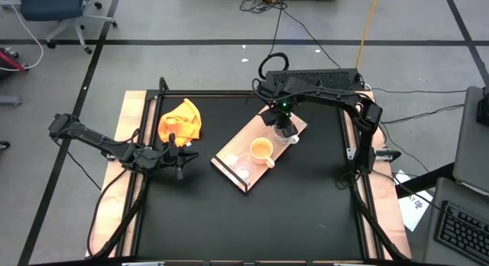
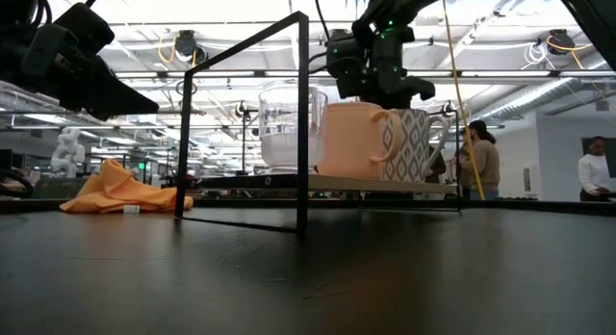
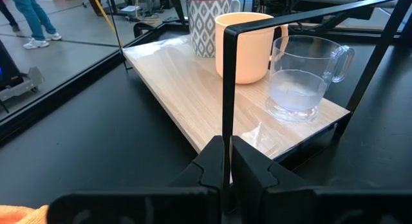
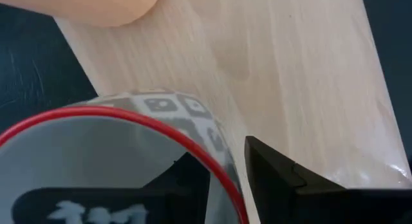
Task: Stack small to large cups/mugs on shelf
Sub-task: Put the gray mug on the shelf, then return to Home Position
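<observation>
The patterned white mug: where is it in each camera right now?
High: patterned white mug mostly hidden under the right gripper.
Low: right of centre, behind the peach mug.
Left wrist: top centre.
Right wrist: lower left, red rim.
Shared landmark: the peach mug beside it.

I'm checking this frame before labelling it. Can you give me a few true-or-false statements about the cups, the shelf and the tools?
1. All three cups stand on the shelf. True.
2. The clear glass cup lies tipped on its side. False: it stands upright at one end of the row.
3. The peach mug stands between the glass cup and the patterned mug. True.
4. The yellow cloth lies on the shelf. False: it lies on the black table, off the shelf.
5. The right tool straddles the patterned mug's rim. True.
6. The left tool holds a mug. False: it is shut, empty, away from the shelf.
</observation>
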Controlling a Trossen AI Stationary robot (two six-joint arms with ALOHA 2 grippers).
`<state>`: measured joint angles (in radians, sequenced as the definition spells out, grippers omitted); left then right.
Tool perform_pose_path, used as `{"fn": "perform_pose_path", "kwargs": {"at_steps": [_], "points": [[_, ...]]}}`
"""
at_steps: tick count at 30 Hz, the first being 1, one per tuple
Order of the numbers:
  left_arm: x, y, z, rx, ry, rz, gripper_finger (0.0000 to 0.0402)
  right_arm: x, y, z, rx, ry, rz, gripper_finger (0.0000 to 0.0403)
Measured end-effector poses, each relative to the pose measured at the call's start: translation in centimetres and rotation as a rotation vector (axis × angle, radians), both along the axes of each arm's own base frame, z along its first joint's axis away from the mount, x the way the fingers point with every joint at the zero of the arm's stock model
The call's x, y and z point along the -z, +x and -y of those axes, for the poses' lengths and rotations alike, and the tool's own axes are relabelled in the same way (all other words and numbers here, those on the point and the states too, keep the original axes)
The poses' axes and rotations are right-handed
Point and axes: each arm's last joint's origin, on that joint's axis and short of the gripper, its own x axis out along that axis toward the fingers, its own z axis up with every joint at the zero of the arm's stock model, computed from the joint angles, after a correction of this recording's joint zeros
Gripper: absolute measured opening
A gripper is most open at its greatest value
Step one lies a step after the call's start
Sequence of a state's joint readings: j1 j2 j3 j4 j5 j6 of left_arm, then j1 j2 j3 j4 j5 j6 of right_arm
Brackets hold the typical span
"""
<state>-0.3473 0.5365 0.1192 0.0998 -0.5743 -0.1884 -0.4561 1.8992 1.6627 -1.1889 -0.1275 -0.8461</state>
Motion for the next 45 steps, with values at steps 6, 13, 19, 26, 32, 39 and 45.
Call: {"fn": "perform_pose_path", "kwargs": {"at_steps": [6,13,19,26,32,39,45], "points": [[0.0,0.0,0.0,-0.001,-0.005,0.001,0.0031,-0.1,0.0,0.0,0.001,0.000,0.002,0.0089],[0.0,0.0,0.0,-0.002,-0.006,0.002,0.0031,-0.1,0.0,0.0,0.005,0.001,0.002,0.0089],[0.0,0.0,0.0,-0.002,-0.006,0.002,0.0031,-0.2,-0.1,0.0,0.008,0.002,0.001,0.0089],[0.0,0.0,0.0,-0.001,-0.005,0.002,0.0031,-1.5,-0.6,-0.3,0.025,-0.008,0.034,0.0089],[0.0,0.0,0.0,-0.001,-0.005,0.002,0.0031,-2.0,-0.9,-0.5,0.049,-0.005,0.039,0.0089],[0.0,0.0,0.0,-0.001,-0.004,0.002,0.0031,-2.0,-0.9,-0.5,0.066,-0.003,0.041,0.0097],[0.0,0.0,0.0,-0.001,-0.004,0.002,0.0031,-2.0,-0.9,-0.5,0.062,-0.005,0.041,0.0145]]}}
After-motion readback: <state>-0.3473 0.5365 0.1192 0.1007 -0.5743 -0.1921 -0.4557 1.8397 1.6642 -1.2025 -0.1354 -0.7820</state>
